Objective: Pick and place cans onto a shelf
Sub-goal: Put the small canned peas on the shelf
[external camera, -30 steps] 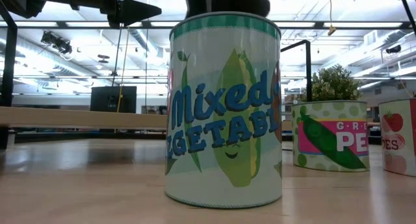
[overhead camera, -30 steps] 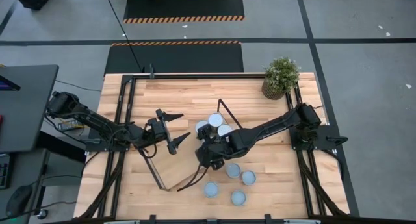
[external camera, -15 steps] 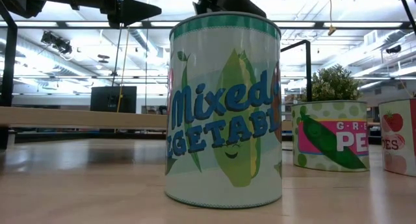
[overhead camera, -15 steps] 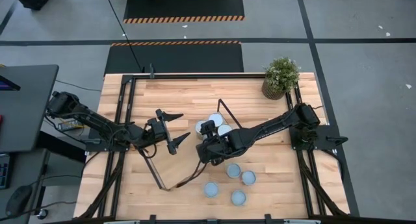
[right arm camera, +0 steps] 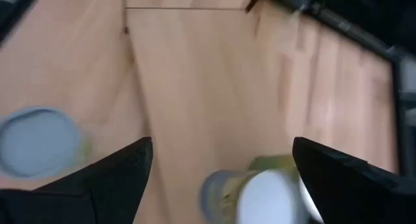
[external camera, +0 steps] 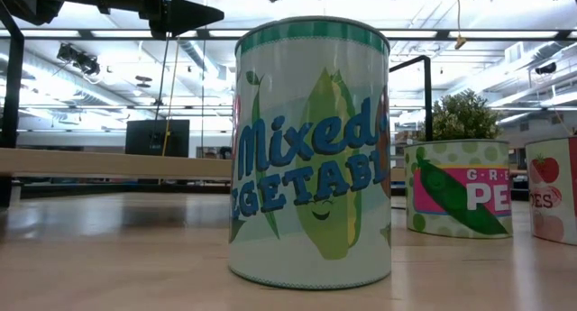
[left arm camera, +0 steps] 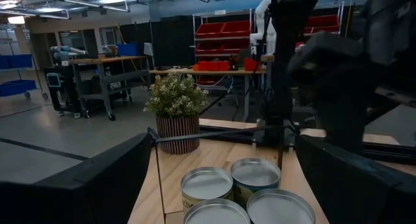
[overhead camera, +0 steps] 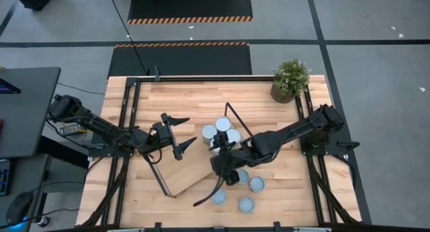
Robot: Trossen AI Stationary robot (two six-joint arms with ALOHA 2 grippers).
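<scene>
Near desk centre: right gripper [overhead camera: 227, 170], jaws wide, empty, above loose cans [overhead camera: 247, 204] for picking.
Shelf [overhead camera: 195, 168]: lies mid-desk, four cans [overhead camera: 221, 125] at its far end.
Left gripper [overhead camera: 180, 134]: left-centre, wide, waiting.

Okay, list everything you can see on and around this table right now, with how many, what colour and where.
shelf: one, light wood with black loop ends, lying diagonally mid-table.
cans on the shelf: four, silver tops, clustered at its far end.
loose cans: four visible, silver tops, on the table near its front edge, right of the shelf.
potted plant: one, green, far right corner.
table: one, pale wood, black frame.
floor mats: two, black with striped edges, beyond the table.
left gripper: open, left of the shelf.
right gripper: open, above the loose cans.
</scene>
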